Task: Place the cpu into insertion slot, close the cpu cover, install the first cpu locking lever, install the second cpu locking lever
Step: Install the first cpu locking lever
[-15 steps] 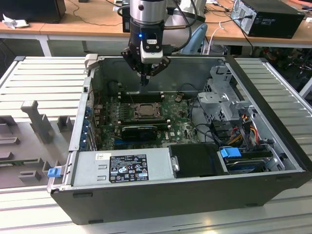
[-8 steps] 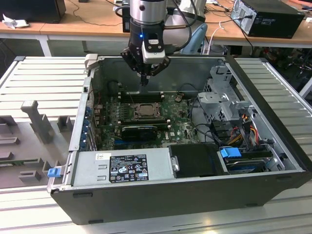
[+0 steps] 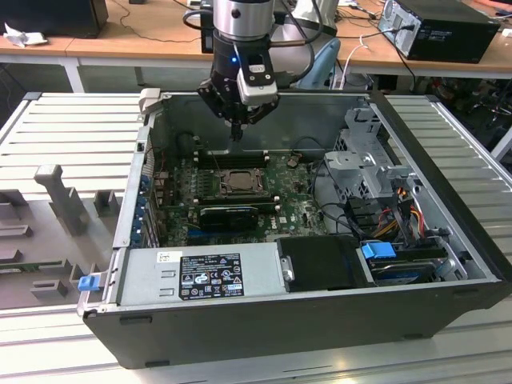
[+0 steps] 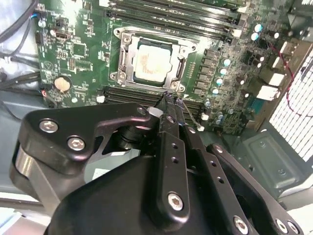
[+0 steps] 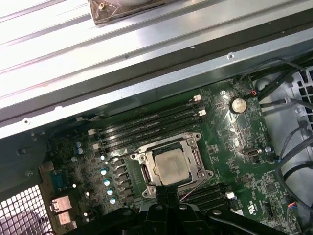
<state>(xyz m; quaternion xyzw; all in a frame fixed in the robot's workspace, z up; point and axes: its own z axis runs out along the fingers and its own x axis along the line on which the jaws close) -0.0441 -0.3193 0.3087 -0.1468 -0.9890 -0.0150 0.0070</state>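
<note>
The pincer [image 3: 237, 134], fingers pressed together and empty, hangs above the board in the open case [image 3: 320, 320], near the slot [image 5: 138, 157] where the cpu [image 4: 152, 62] lies framed by the cover [image 4: 128, 58].

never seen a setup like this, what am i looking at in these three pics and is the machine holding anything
This is a robot arm working inside an open computer case, which lies on a ribbed metal table. The exterior view comes from a camera standing off the arm. It shows the arm's end effector hanging over the green circuit board. Both wrist views come from cameras riding on the arm, looking past its black fingers at that board. The pale square chip is the cpu. It already lies in the insertion slot, with the silvery cpu cover framing it. The fingers look shut, with nothing between them.
</note>
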